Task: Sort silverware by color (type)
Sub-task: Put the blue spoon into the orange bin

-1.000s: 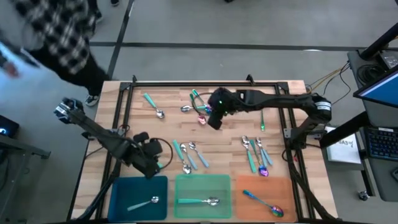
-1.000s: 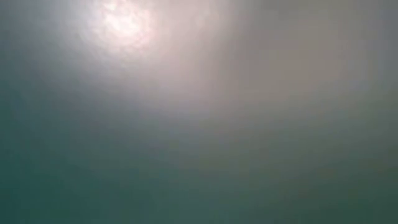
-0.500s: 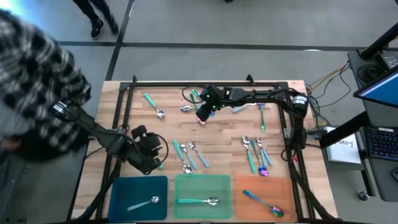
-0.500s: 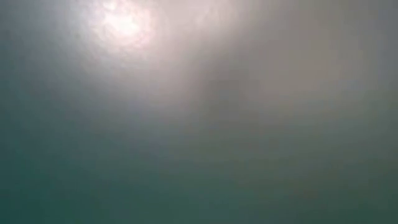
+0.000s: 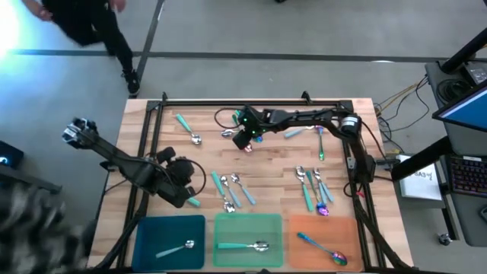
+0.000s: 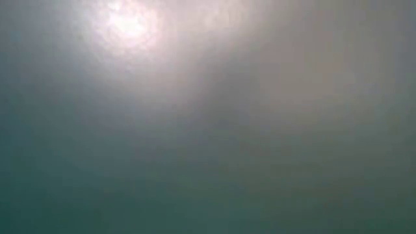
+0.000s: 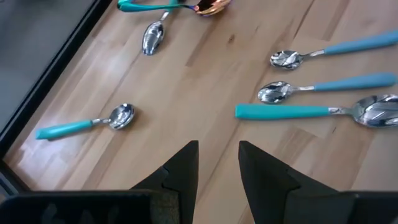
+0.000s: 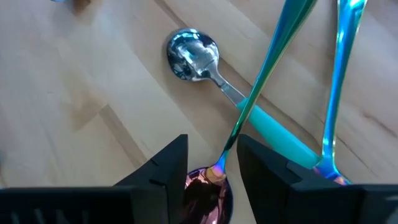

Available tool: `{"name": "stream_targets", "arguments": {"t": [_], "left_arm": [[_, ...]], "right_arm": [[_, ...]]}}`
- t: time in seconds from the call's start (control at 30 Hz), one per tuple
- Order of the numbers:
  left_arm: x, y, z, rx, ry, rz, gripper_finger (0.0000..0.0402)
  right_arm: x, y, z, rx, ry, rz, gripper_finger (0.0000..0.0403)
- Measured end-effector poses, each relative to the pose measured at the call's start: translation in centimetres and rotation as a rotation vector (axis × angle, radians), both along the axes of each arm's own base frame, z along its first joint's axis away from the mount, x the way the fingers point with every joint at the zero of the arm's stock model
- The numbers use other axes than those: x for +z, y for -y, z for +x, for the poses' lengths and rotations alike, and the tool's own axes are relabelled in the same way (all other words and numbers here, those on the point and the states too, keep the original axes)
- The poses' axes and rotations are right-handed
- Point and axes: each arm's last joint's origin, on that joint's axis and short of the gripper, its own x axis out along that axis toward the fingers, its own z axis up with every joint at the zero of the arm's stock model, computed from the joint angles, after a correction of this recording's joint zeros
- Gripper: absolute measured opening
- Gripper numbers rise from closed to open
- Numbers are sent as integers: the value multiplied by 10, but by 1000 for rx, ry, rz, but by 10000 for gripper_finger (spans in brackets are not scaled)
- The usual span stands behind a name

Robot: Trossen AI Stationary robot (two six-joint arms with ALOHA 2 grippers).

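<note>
A: Where is the right hand point(image 8: 211, 163)?

B: At about twelve o'clock on the pale wooden counter point(image 5: 274, 164), low over a small tangle of spoons. Its two dark fingers point(image 8: 166, 167) stand apart, one on each side of the neck of an iridescent purple-rainbow metal spoon point(image 8: 264, 81), just above its pinkish bowl. I cannot tell whether the pads touch the metal.

A: What lies around it?

B: That spoon's stem crosses over a silver-bowled spoon with a teal-green handle point(image 8: 236, 102), and a second iridescent spoon point(image 8: 339, 87) lies just beside them.

A: And the left hand point(image 7: 217, 158)?

B: At about eight o'clock on the counter, fingers point(image 7: 186, 171) parted with nothing between them, over bare wood. Ahead of it lie three silver-bowled spoons: two with pale blue handles point(image 7: 336, 53) and a larger one with a teal-green handle point(image 7: 311, 112). Off to one side is another small teal-handled spoon point(image 7: 87, 123).

A: Farther out?

B: More spoons cluster at four o'clock point(image 5: 313, 189). Along the six o'clock edge sit a flat blue tray point(image 5: 169, 242), a flat green tray point(image 5: 247, 240) and a flat orange tray point(image 5: 323, 242), each holding one spoon. The low view shows only haze.
</note>
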Motion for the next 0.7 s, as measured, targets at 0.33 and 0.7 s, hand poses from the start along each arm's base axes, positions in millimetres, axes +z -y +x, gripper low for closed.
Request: {"name": "stream_targets", "arguments": {"t": [0.33,0.7], "left_arm": [[8,-4,-7,-4,33,-15,98],[16,-9,-14,-18,68,-2,98]], "right_arm": [[-1,-1,-2,-19,-19,19,125],[-3,-3,-3,-37,-38,28,125]]}}
